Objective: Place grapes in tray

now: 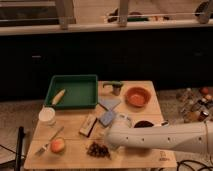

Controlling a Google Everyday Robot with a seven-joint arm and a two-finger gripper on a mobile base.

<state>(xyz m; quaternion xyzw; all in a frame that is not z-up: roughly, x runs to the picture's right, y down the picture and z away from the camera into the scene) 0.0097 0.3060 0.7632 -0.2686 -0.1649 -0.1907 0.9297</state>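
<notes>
A dark bunch of grapes [99, 149] lies on the wooden table near its front edge. The green tray [75, 82] stands at the table's back left, with a pale yellow piece of food [58, 96] inside it. My white arm reaches in from the right. Its gripper [109, 141] is at the arm's left end, just right of and slightly above the grapes.
An orange bowl [137, 96] and a small can [116, 88] stand at the back right. A blue sponge [107, 118], a snack bar [88, 125], a white cup [47, 116], a fork [48, 142] and an orange fruit [57, 145] lie around the grapes.
</notes>
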